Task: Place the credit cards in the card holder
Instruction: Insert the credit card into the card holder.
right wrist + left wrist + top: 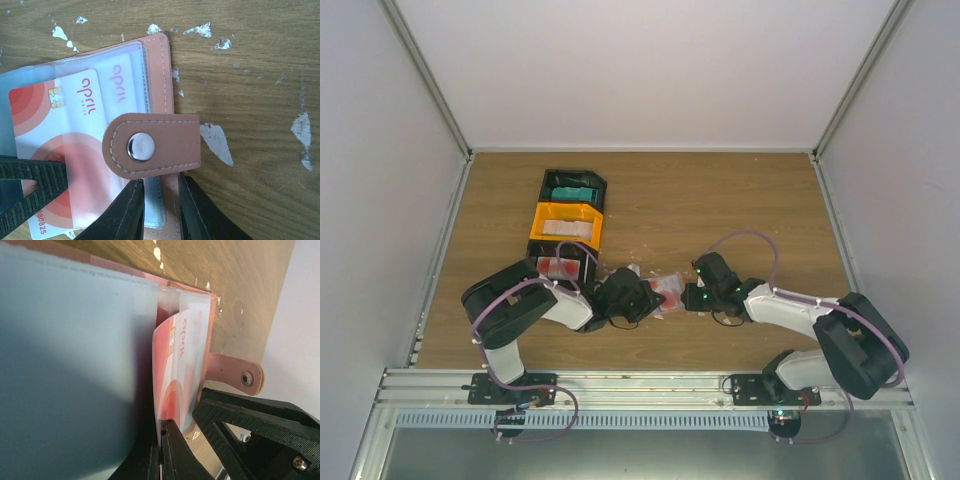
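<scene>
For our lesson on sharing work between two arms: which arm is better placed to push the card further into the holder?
Left. The left tool is shut on the red-and-white plastic card, already partway into the salmon-pink leather card holder; the right tool merely pinches the holder's edge.

Three bins (542, 215); one card holder (165, 145); two arms (510, 305).

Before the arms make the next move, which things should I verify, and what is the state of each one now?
1. Left gripper shut on the red card: ok.
2. Card holder open, its strap unsnapped: ok.
3. Red card's leading edge inside a clear sleeve: cannot tell.
4. Right gripper holding the card holder firmly: cannot tell; its fingers straddle one edge.
5. Pale cards waiting in the orange bin: ok.
</scene>
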